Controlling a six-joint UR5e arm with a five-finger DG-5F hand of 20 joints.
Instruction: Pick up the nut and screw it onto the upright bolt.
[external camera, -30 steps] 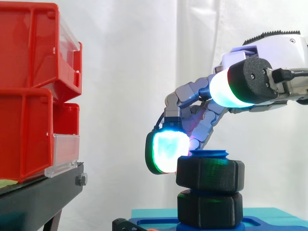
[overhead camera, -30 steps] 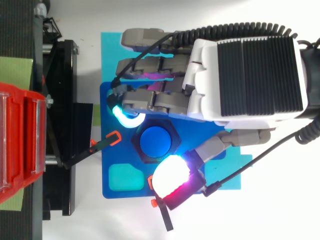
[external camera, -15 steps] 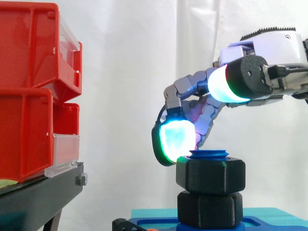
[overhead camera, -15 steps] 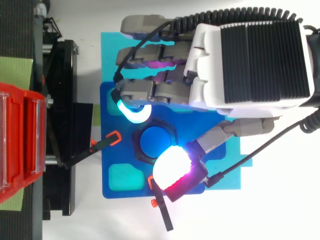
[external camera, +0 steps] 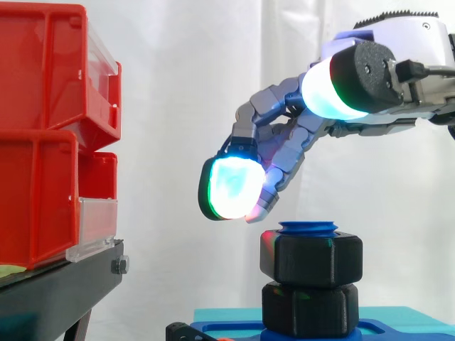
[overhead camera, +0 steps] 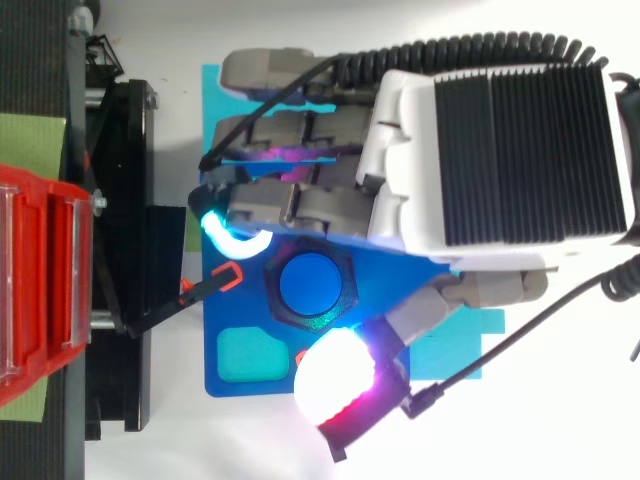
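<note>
Side view: where is the nut (external camera: 311, 259)?
— Threaded on the upright bolt (external camera: 308, 228), just under the bolt's blue top, which pokes out above it. It is black and six-sided. A second black six-sided piece (external camera: 309, 309) sits lower on the bolt, directly under the nut.

And the hand (external camera: 298, 145)?
— Above the bolt and to its left, clear of the nut. Its fingers are loosely bent and parted from the thumb, and they hold nothing. One glowing green-white pad (external camera: 229, 188) hangs up and left of the bolt's top, with open air between them.

Does the top view agree?
— Yes. The bolt (overhead camera: 312, 285) shows there as a blue disc ringed by the nut. The hand (overhead camera: 500, 150) comes in from the bolt's right. A cyan-lit fingertip (overhead camera: 232, 235) is on the upper-left side of the bolt, and the bright white and red thumb pad (overhead camera: 335, 375) is on the lower side. Neither pad touches the nut.

What does the bolt stand on?
— A blue base plate (overhead camera: 225, 380), lying on a lighter blue sheet (overhead camera: 440, 355).

Anything else near the bolt?
— Red bins (external camera: 43, 135) on a black stand (external camera: 57, 291), well apart to the bolt's left in the side view.
</note>
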